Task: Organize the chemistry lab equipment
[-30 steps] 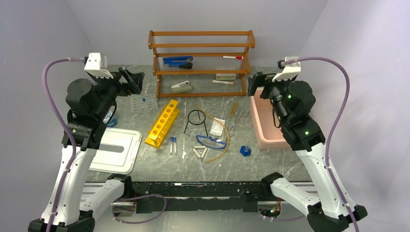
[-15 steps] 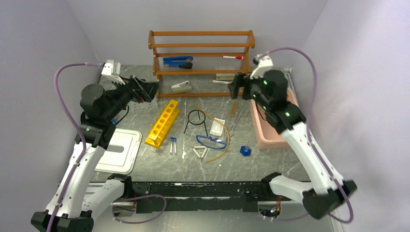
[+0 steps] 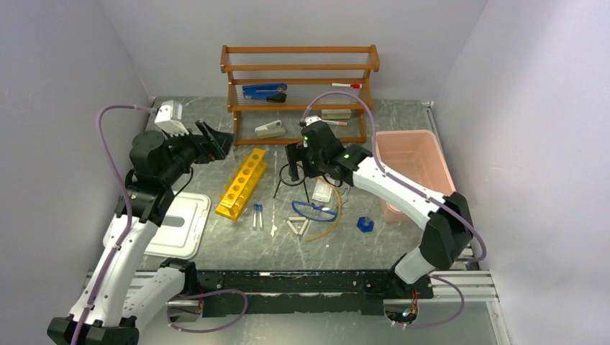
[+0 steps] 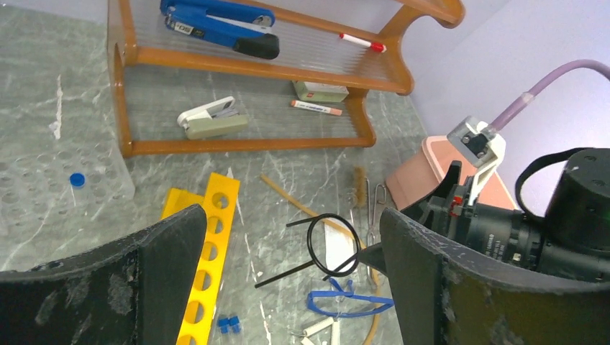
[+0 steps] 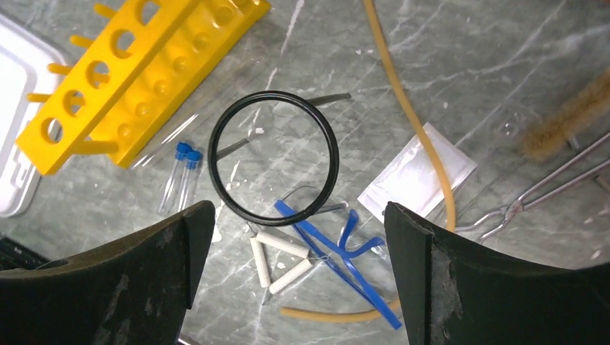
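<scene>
Black wire ring stand (image 5: 273,95) standing mid-surface (image 3: 237,248), right under the spread right claw (image 5: 296,208). Descend straight, pinch one side of the ring, stay off the blue goggles (image 5: 316,243) alongside. Left claw (image 4: 293,215) spread too, empty.

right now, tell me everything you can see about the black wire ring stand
The black wire ring stand is a thin round hoop on slim straight legs that splay outward, metal by the look of it. It stands upright on the grey marbled table, right of the yellow test-tube rack and beyond the blue goggles. The open right gripper hovers above it without touching; nothing holds it.
</scene>
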Available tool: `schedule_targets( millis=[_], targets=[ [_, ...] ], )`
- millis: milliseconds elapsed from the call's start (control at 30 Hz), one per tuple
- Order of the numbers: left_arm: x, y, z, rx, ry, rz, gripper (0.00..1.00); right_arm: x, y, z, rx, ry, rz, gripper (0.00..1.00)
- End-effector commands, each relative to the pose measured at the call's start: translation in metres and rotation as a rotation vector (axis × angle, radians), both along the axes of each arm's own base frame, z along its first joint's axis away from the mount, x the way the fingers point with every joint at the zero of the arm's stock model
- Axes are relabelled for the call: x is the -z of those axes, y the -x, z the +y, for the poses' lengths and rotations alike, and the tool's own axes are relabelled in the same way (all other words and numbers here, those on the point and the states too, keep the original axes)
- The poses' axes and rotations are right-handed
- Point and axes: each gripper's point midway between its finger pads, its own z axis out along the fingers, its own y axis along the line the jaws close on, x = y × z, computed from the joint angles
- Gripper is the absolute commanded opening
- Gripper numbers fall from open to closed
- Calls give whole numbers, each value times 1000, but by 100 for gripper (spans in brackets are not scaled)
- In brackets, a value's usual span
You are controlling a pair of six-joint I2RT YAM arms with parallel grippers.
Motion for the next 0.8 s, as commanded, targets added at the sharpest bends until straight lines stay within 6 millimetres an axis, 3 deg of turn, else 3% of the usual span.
schedule_targets(
  millis=[0, 300, 600, 767],
  targets=[
    [6, 2, 8, -48, -3, 19, 95, 8, -16, 0, 173, 0, 23, 89],
    [5, 7, -9, 73, -36, -27, 93, 42, -38, 6, 261, 69, 49, 53],
    [14, 3, 1, 12, -52, -3, 93, 65, -38, 15, 186, 112, 76, 23],
    [16, 2, 1, 5, -49, 3, 92, 61, -40, 19, 127, 113, 46, 4]
  ],
)
